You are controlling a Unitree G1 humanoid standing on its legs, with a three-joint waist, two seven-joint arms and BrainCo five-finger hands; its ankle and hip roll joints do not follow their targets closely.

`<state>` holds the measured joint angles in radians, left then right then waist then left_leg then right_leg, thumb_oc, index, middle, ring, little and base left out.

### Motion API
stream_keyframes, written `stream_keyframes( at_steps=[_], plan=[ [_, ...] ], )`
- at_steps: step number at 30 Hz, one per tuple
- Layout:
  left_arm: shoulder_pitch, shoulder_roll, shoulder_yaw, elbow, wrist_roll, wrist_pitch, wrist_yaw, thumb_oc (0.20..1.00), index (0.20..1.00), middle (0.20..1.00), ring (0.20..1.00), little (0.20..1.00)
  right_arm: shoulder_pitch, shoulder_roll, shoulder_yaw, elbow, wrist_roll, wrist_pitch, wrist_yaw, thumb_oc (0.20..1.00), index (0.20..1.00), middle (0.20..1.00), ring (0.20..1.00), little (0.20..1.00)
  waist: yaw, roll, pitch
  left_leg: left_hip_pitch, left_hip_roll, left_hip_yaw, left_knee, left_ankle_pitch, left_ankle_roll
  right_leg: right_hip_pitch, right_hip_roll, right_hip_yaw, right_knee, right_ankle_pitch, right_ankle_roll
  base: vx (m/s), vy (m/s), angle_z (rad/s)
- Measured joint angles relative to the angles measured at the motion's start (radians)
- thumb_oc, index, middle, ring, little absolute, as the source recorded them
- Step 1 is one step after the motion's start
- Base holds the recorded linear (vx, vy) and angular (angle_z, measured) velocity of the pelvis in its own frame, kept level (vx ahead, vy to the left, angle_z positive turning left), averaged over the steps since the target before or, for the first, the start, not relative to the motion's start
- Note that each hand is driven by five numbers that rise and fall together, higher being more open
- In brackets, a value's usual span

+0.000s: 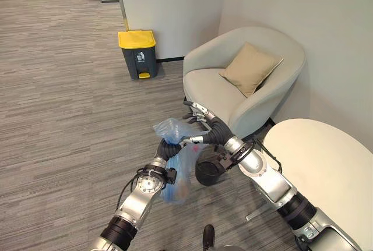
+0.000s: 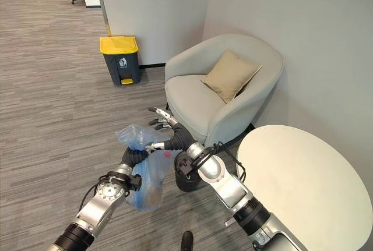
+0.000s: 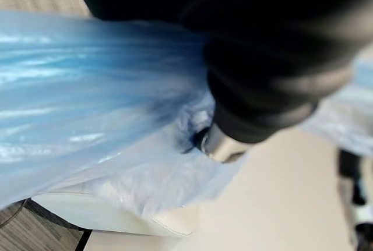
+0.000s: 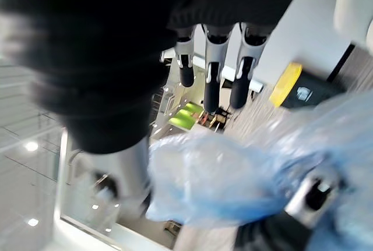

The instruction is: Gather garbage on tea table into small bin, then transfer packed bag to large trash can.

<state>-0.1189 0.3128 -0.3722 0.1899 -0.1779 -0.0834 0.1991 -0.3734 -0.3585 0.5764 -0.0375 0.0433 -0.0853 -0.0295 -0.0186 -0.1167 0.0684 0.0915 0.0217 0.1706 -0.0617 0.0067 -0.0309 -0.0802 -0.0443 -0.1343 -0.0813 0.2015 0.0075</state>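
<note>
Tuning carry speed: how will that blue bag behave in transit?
Likely floppy: the blue bag sags below the left hand bunching its top. Probably light, holding a few scraps. The thin film may slip or tear; the right hand is open beside it.

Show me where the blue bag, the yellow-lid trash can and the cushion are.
blue bag [image 1: 176, 181]: left eye view, on its hanging lower part.
yellow-lid trash can [image 1: 137, 39]: left eye view, on the lid.
cushion [image 2: 231, 74]: right eye view, on its middle.

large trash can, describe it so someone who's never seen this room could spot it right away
Start at the pale armchair with the tan cushion in the corner. Follow the wall out from the chair's side, over the grey carpet. The large trash can stands on the floor against that wall: a dark grey body with a bright yellow lid and yellow foot pedal, unlike the small black bin near the white table.
</note>
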Motion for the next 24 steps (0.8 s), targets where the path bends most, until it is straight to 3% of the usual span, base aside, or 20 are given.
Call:
stream_keyframes(
  at_steps=[3, 11, 24],
  plan=[
    [0.042, -0.005, 0.064, -0.015, -0.022, 0.0, 0.007, 0.2, 0.2, 0.2, 0.2, 0.2, 0.039, -0.029, -0.07, -0.026, -0.123, -0.001, -0.034, 1.0, 1.0, 1.0, 1.0, 1.0, -0.001, 0.001, 0.001, 0.008, 0.0, 0.001, -0.002, 0.001, 0.0, 0.003, 0.001, 0.001, 0.0, 0.0, 0.0, 0.0, 0.0, 0.0],
    [0.225, -0.004, 0.237, 0.017, -0.121, -0.007, -0.017, 0.2, 0.2, 0.2, 0.2, 0.2, 0.321, -0.094, -0.322, -0.031, -0.22, -0.014, -0.07, 1.0, 1.0, 1.0, 1.0, 1.0, -0.004, 0.018, -0.002, 0.026, 0.001, 0.003, -0.017, 0.004, 0.002, 0.012, 0.003, 0.002, -0.001, -0.006, 0.006, 0.0, -0.001, 0.0],
    [0.412, -0.007, 0.472, 0.252, -0.169, 0.012, -0.123, 0.2, 0.2, 0.2, 0.2, 0.2, 0.601, -0.07, -0.471, 0.376, -0.218, 0.048, -0.007, 1.0, 1.0, 1.0, 1.0, 1.0, -0.002, 0.042, 0.007, 0.015, 0.009, -0.001, -0.024, -0.004, 0.012, 0.008, 0.004, -0.009, -0.006, -0.023, 0.015, 0.0, -0.01, 0.01]
  ],
)
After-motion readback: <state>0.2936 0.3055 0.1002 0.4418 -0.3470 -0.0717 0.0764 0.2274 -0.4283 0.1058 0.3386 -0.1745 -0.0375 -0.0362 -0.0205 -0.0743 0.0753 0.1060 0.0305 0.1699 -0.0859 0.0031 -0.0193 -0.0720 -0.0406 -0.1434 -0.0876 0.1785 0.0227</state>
